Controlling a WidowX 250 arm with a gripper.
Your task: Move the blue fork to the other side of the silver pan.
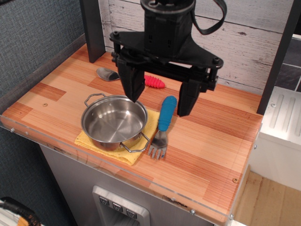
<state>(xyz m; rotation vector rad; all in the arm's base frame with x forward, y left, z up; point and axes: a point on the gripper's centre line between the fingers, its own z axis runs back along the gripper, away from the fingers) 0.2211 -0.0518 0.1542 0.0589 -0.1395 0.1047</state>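
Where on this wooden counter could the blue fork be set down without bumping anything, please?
Bare wood lies left of the silver pan, between the yellow cloth and the counter's left edge. A wider bare patch lies right of the blue fork, toward the right edge. It is crowded at the back, where the spoon lies behind the open gripper.

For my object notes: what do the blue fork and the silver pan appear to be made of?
Blue fork: matte, thick blue handle, likely plastic or rubber; dull grey tines, probably metal. Silver pan: polished metal, likely stainless steel, as its walls show mirror-like reflections.
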